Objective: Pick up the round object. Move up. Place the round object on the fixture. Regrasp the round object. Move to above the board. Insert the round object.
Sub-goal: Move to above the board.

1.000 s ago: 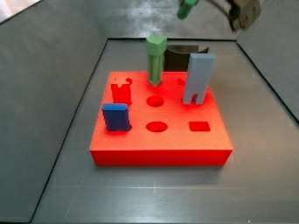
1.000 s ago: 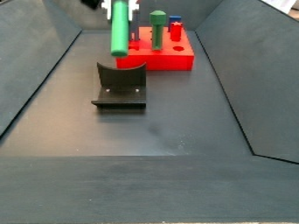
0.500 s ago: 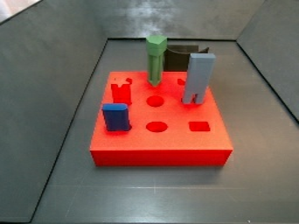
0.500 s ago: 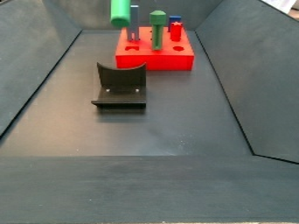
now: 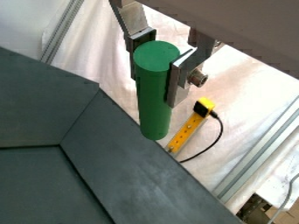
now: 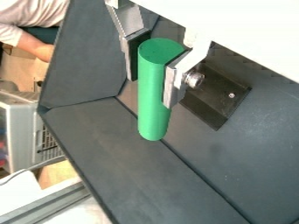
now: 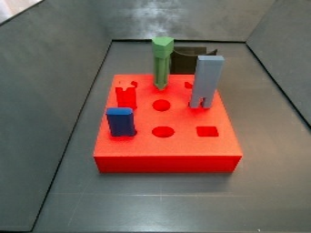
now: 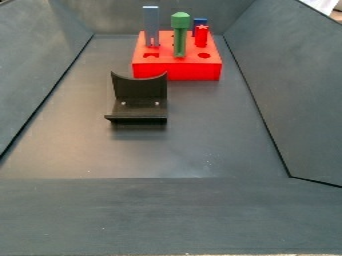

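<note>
My gripper (image 5: pixel 162 54) is shut on the round object (image 5: pixel 156 96), a smooth green cylinder that hangs upright between the silver fingers; both wrist views show it (image 6: pixel 155 96). The gripper (image 6: pixel 158 52) and the peg are out of frame in both side views. The red board (image 7: pixel 170 153) lies on the bin floor, with round and square holes open in its top, and shows in both side views (image 8: pixel 201 68). The dark fixture (image 8: pixel 138 97) stands on the floor apart from the board; in a side view it peeks out behind the board (image 7: pixel 186 60).
On the board stand a faceted green peg (image 7: pixel 162 62), a grey-blue square peg (image 7: pixel 208 80) and a short blue block (image 7: pixel 119 121). Sloping grey bin walls enclose the floor. A yellow device with a cable (image 5: pixel 193 122) lies outside the bin.
The gripper with the green peg has risen out of the top of both side views. The board, its pegs and the fixture have not moved.
</note>
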Robot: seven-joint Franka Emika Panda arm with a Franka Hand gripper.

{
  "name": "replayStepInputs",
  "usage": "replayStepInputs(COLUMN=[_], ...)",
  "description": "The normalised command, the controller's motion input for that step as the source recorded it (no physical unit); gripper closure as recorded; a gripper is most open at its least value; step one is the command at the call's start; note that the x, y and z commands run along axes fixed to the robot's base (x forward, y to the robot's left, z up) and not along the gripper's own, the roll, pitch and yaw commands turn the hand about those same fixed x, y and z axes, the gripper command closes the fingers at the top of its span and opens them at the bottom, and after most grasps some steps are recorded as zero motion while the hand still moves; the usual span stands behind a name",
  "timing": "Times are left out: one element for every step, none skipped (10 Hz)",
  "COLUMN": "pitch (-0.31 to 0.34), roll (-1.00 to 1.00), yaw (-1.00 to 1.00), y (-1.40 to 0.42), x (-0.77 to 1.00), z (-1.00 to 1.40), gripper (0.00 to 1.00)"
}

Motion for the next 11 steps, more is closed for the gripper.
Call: replayStepInputs(pitch=[0.111, 0.062, 0.056, 0.054, 0.051, 0.052, 0.057, 0.055, 0.052, 0.051, 0.041], roll=[-0.04, -1.0, -1.0, -1.0, -1.0, -1.0, -1.0, -1.0, -1.0, -1.0, -1.0], yaw=[0.09, -0.09, -0.09, -0.09, -0.08, -0.08, -0.08, -0.07, -0.07, -0.07, -0.06], y=[-0.02, -1.0, -1.0, -1.0, -1.0, -1.0, -1.0, -1.0, -1.0, -1.0, -0.6], x=[0.02, -0.35, -0.35, -0.37, -0.38, -0.38, -0.39, -0.4, -0.42, -0.43, -0.29], z=[0.21, 0.03, 0.03, 0.05, 0.03, 0.03, 0.04, 0.03, 0.03, 0.03, 0.02], gripper=[1.0, 1.0, 1.0, 1.0, 1.0, 1.0, 1.0, 1.0, 1.0, 1.0, 1.0])
